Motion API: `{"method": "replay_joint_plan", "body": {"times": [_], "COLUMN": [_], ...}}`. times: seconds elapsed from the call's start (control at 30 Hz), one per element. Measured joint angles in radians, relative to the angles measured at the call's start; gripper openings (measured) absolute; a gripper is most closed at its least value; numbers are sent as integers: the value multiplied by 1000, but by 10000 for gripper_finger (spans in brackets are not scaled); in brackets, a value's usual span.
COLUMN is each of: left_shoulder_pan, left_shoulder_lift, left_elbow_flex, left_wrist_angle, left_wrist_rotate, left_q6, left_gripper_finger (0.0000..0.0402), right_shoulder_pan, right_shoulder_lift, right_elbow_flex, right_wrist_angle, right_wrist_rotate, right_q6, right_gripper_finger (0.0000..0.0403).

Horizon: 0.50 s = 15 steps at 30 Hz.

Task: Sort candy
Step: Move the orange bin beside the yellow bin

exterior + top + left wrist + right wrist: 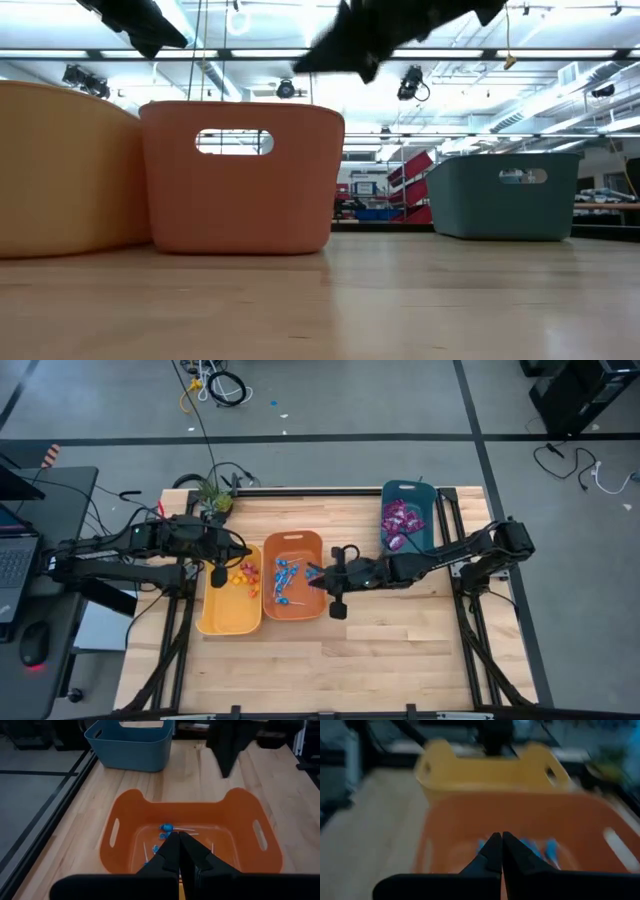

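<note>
Three bins stand on the wooden table. The yellow bin (pixel 228 610) holds small orange and red candy pieces (pixel 245 572). The orange bin (pixel 293 550) holds blue lollipops (pixel 285 578) on thin sticks (pixel 166 827). The teal bin (pixel 410 490) holds purple packets (pixel 400 523). My left gripper (pixel 245 553) hovers shut over the yellow bin with nothing in it (pixel 179 840). My right gripper (pixel 312 574) hangs shut and empty above the orange bin's right side (pixel 499 840). The low view shows it high above the orange bin's rim (pixel 345 45).
Bare wood lies in front of the bins toward the near edge (pixel 380 640). A small plant (pixel 213 495) stands at the table's far left corner. Metal frame rails (pixel 455 520) run along the table's sides. A desk with a laptop (pixel 15 555) stands to the left.
</note>
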Motion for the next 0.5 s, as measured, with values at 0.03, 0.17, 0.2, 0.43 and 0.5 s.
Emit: {"method": "replay_joint_plan", "body": {"times": [0.03, 0.17, 0.2, 0.43, 0.5], "left_shoulder_pan": [0, 0, 0, -7, -11], "left_shoulder_lift": [0, 0, 0, 0, 0], "left_elbow_flex": [0, 0, 0, 0, 0], "left_wrist_angle": [0, 0, -1, 1, 4], "left_wrist_rotate": [0, 0, 0, 11, 13], "left_q6": [0, 0, 0, 2, 2], "left_gripper_finger": [1, 1, 1, 1, 1], "right_shoulder_pan": [2, 14, 16, 16, 12], "right_shoulder_lift": [6, 44, 55, 155, 165], "right_elbow_flex": [1, 1, -1, -1, -1], "right_wrist_angle": [39, 127, 122, 213, 218], "right_wrist_rotate": [-14, -26, -28, -56, -58], "right_q6": [-12, -47, -52, -34, -9], "right_gripper_finger": [0, 0, 0, 0, 0]}}
